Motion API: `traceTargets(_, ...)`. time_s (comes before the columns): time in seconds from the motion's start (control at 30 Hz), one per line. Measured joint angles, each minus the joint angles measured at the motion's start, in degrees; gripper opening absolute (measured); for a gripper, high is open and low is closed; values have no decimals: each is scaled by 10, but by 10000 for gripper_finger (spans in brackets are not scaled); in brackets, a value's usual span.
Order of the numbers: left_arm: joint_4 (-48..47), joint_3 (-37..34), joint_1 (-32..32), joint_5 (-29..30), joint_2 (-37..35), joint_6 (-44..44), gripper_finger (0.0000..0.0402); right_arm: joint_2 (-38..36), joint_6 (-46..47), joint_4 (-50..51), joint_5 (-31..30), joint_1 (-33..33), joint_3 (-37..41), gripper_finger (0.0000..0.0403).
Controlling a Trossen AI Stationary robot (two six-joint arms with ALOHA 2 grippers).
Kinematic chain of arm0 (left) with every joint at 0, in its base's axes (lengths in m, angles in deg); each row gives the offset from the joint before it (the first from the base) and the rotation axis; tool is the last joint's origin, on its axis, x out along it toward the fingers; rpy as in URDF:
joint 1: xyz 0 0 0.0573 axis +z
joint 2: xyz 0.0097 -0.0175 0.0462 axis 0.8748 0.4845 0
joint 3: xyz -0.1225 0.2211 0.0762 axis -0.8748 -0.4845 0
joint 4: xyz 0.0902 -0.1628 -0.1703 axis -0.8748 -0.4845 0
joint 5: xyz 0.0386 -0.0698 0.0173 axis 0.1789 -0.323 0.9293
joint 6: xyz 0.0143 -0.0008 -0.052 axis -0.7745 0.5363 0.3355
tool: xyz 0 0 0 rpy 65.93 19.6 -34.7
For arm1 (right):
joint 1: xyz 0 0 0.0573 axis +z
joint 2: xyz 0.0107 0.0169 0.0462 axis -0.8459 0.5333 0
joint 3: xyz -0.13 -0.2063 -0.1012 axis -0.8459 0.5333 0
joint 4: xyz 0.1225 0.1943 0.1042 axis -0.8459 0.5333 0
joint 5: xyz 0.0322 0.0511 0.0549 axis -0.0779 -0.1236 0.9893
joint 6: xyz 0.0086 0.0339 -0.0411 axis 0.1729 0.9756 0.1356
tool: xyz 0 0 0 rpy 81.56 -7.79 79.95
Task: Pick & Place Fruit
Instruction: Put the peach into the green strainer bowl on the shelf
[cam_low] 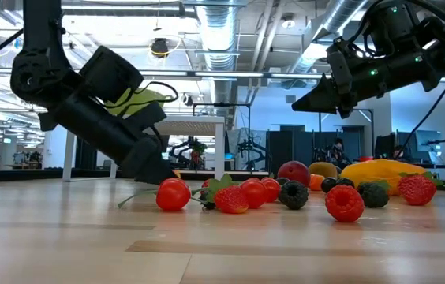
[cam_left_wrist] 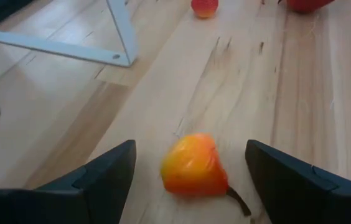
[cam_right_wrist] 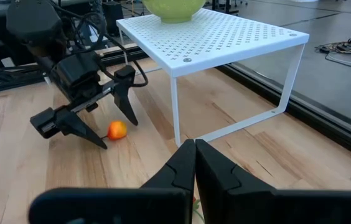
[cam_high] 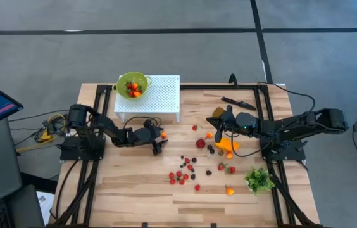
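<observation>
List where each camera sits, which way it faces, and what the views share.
High: overhead, straight down on table; both arms show.
Low: table height, level across the fruit; both arms overhead.
Left wrist: looks past open left gripper at small orange fruit.
Right wrist: past shut right gripper toward white rack.
Shared: right wrist also sees that fruit and left gripper.

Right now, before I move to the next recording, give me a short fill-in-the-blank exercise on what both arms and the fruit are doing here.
1. The left gripper is ____ around a small orange fruit lying on the table.
2. The right gripper has its fingers ____ and holds nothing.
3. The green bowl sits on top of the ____ perforated stand.
4. Inside that bowl are already a few ____ pieces.

Missing words: open; shut; white; fruit
</observation>
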State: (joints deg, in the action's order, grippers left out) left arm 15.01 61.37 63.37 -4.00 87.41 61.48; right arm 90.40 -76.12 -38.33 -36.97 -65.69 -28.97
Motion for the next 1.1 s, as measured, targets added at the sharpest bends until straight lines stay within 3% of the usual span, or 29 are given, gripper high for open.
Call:
traceTargets(0.33,2,0,0,0,2,1,287,0,0,0,0,0,0,6)
traceTargets(0.87,4,-1,-1,-3,3,0,143,0,0,0,0,0,0,6)
traceTargets(1.1,6,-2,0,-8,3,0,113,0,0,0,0,0,0,6)
